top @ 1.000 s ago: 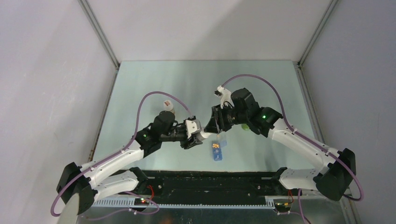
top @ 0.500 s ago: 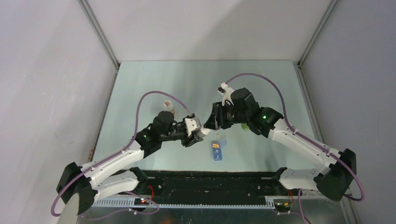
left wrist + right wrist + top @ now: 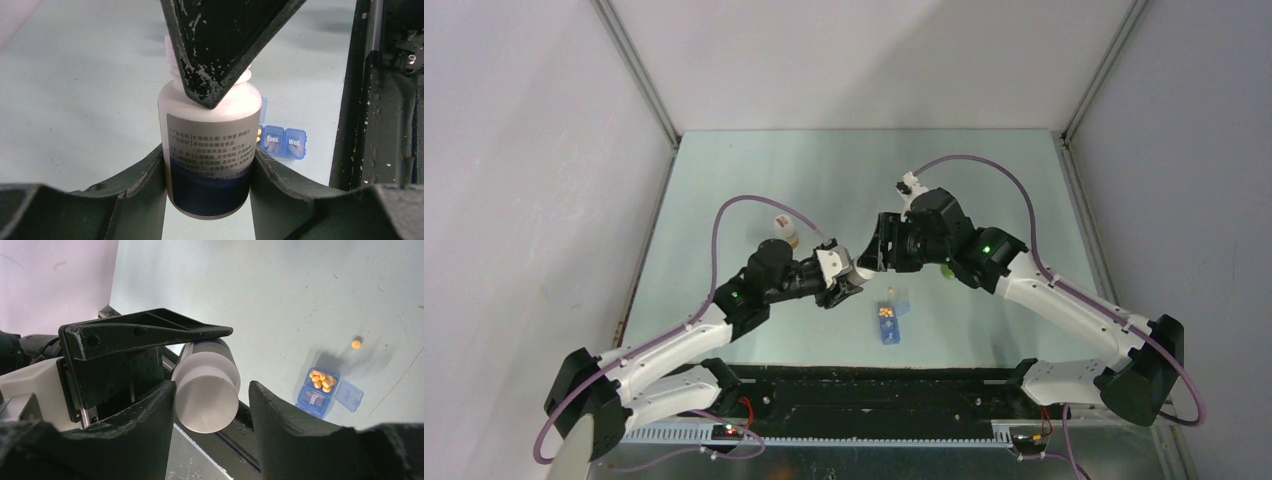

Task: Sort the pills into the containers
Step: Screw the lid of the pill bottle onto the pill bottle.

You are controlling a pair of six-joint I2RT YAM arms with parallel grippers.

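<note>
A white bottle (image 3: 210, 125) was gripped by the left hand (image 3: 207, 160), its cap (image 3: 205, 400) loosely straddled by the parted right hand (image 3: 212, 390).

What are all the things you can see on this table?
white bottle: one, white with a white and dark blue label, held up between the left fingers
pill box: one, see-through blue, on the table near the front edge, one lid open
pills: a small heap, orange-yellow, in the open compartment
loose pill: one, orange, on the table beside the box
small bottle: one, white cap, behind the left arm
green bottle: one, mostly hidden by the right arm
table: one, pale green
left fingers: two, dark, shut on the white bottle
right fingers: two, dark, open around the bottle's top
</note>
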